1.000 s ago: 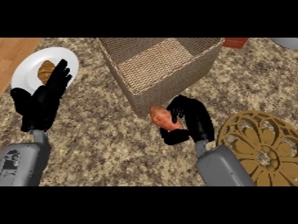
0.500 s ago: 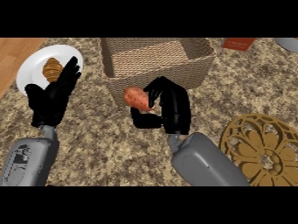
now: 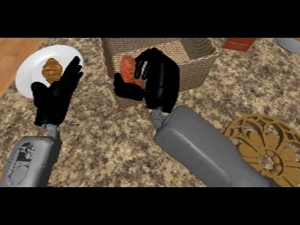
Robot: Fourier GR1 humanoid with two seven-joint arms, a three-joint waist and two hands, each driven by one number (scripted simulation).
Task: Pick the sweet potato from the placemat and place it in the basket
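Observation:
The orange sweet potato (image 3: 127,67) is held in my right hand (image 3: 153,79), whose fingers and thumb curl round it, over the front wall of the woven basket (image 3: 194,55). Part of the potato is hidden by the hand. The basket stands at the top middle of the head view. The gold openwork placemat (image 3: 272,149) lies at the lower right with nothing on it. My left hand (image 3: 55,94) stays open and still at the left, fingers up, in front of a white plate.
A white plate (image 3: 32,72) with a croissant (image 3: 51,69) sits at the upper left beside a wooden strip. A red box (image 3: 238,44) and a grey bowl (image 3: 296,45) lie along the top right edge. The counter top is speckled stone.
My right hand has carried the sweet potato up and to the left, from beside the placemat to over the basket's front wall. The left hand has barely moved.

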